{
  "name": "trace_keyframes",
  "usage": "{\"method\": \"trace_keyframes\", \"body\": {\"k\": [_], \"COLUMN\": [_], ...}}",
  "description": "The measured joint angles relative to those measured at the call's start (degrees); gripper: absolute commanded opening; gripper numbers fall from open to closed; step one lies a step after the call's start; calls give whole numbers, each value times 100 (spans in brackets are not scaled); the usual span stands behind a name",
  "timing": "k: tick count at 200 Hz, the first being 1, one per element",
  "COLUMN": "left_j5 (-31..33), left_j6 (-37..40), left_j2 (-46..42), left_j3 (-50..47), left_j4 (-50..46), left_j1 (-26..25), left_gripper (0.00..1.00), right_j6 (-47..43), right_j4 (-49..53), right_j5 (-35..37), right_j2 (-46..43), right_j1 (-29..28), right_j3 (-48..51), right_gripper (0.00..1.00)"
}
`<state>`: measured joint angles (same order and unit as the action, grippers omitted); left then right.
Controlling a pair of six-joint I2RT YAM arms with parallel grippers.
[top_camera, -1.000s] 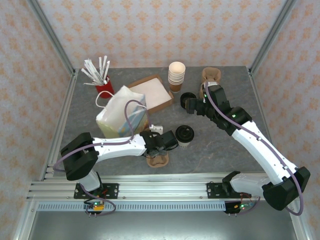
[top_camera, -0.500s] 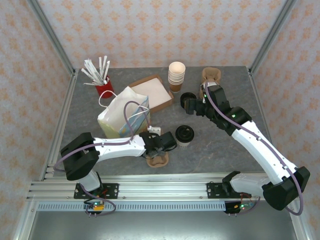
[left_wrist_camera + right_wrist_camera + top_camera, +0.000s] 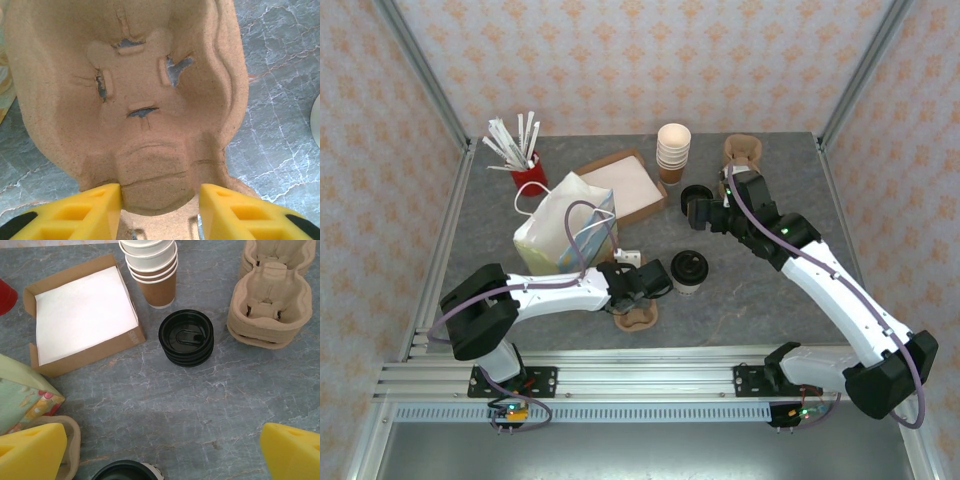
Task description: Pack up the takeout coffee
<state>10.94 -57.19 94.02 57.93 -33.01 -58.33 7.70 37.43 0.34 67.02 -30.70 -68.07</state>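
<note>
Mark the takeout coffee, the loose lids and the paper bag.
takeout coffee (image 3: 689, 266): top external view, lid centre.
loose lids (image 3: 186, 335): right wrist view, top lid.
paper bag (image 3: 548, 232): top external view, side panel.

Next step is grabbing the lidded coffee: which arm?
Right, probably. The right end effector is open and free, with the takeout coffee at the bottom edge of its wrist view. The left end effector is clamped on the pulp cup carrier.
</note>
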Motion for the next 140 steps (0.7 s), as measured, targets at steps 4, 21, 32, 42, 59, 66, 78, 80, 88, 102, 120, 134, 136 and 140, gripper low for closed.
{"method": "trace_keyframes", "body": {"k": [4,21,32,42,59,66,78,80,88,102,120,134,136,140], "left_j5": [0,2,2,4,15,28,57,61,70,72,72,68,68,66], "left_j6": [0,0,0,0,-2,-2,0,0,0,0,0,0,2,2], "left_j2": [0,0,0,0,0,0,0,0,0,0,0,0,0,0], "left_j3": [0,0,0,0,0,0,0,0,0,0,0,0,0,0], "left_j4": [9,31,44,55,72,74,74,74,76,76,83,107,109,118], "left_j1": [0,0,7,24,61,63,72,72,74,74,74,74,74,74], "left_gripper": [46,46,46,46,45,45,44,44,43,43,42,41,41,41], "right_j6": [0,2,0,0,0,2,2,2,2,2,4,4,4,4], "right_j4": [0,0,0,-2,-2,-2,-2,-2,-2,-2,0,-2,-2,-2], "right_j5": [-15,-39,-44,-55,-70,-81,-85,-85,-87,-105,-131,-149,-149,-149], "right_j2": [4,11,11,11,11,11,11,11,11,11,11,11,11,11], "right_j1": [0,0,0,0,0,0,0,0,0,0,0,0,0,0], "right_j3": [0,2,4,4,7,7,7,7,7,9,11,11,11,11], "right_gripper": [99,99,99,99,100,100,100,100,100,100,100,100,100,100]}}
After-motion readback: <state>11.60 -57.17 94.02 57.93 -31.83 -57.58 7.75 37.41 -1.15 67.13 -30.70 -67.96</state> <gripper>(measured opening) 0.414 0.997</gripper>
